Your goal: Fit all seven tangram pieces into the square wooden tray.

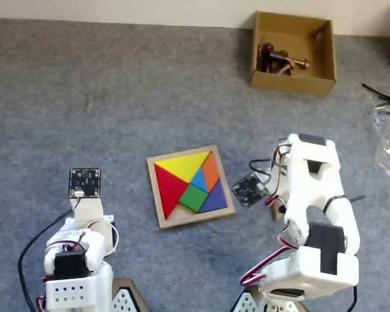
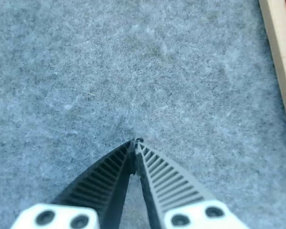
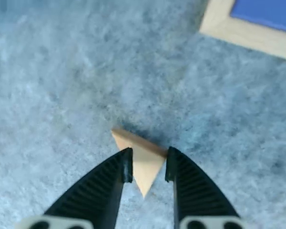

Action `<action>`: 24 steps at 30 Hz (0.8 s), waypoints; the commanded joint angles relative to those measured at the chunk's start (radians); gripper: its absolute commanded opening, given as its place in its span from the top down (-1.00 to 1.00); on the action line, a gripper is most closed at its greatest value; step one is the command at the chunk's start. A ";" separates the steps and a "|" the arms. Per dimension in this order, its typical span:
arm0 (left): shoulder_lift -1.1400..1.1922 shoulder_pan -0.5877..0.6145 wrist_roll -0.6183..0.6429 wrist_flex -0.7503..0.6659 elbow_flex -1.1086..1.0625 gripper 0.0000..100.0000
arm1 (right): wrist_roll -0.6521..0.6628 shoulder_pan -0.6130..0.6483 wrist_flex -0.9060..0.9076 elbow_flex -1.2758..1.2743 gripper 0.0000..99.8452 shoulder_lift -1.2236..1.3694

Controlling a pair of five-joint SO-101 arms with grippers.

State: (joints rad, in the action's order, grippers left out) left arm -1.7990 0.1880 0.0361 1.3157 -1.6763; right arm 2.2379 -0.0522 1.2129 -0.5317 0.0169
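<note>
Grey felt surface [image 1: 117, 97] under everything.

Right arm [image 1: 315, 214], white, stands beside the tray and is folded forward. Right tool [image 3: 148, 164] points down at the surface, grasping a tan triangle. One black finger [image 3: 119, 176] presses on each side of it.

Left arm [image 1: 78, 257], white, stands on the tray's other side. Left tool [image 2: 135, 141] is clenched with its tips touching and nothing between them. It sits low over bare felt.

Square wooden tray [image 1: 156, 190] lies flat between the two tools, nearer the right one and turned a little askew. In the left wrist view its rim [image 2: 279, 52] runs off to one side, ahead of the left tool. In the right wrist view a tray corner [image 3: 238, 31] lies ahead of the right tool and to one side, apart from it.

Cardboard box [image 1: 289, 81] sits far ahead of the right tool, near the surface's back edge, with coppery metal bits [image 1: 279, 62] inside.

Six coloured pieces lie flat in the tray, edges meeting:
- yellow triangle [image 1: 182, 166]
- red triangle [image 1: 170, 190]
- orange piece [image 1: 211, 172]
- blue triangle [image 1: 215, 199], on the side nearest the right tool
- green square [image 1: 194, 197]
- light blue triangle [image 1: 199, 179]

The tan triangle [image 3: 144, 160] is small and outside the tray, held between the right tool's tips, one corner sticking out past them. Cannot tell if it touches the felt.
</note>
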 commanded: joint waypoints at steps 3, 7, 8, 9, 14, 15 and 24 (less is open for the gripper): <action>0.007 0.008 0.002 0.008 -0.021 0.99 | -0.178 0.081 -0.007 0.039 0.78 -0.005; 0.007 0.008 0.002 0.008 -0.021 0.99 | -0.330 0.128 -0.056 0.041 0.78 -0.005; 0.007 0.008 0.002 0.008 -0.021 0.99 | -0.374 0.137 -0.101 0.039 0.78 -0.005; 0.007 0.008 0.002 0.008 -0.021 0.99 | -0.411 0.139 -0.145 0.038 0.78 -0.005; 0.007 0.008 0.002 0.008 -0.021 0.99 | -0.446 0.139 -0.160 0.042 0.78 -0.012; 0.007 0.008 0.002 0.008 -0.021 0.99 | -0.439 0.140 -0.131 0.044 0.78 -0.012; 0.007 0.008 0.002 0.008 -0.021 0.99 | -0.626 0.140 -0.079 0.044 0.78 -0.013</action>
State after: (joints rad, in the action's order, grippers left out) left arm -1.7990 0.1880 0.0361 1.3157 -1.6763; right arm 1.7192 0.0813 1.1531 -0.5317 0.0169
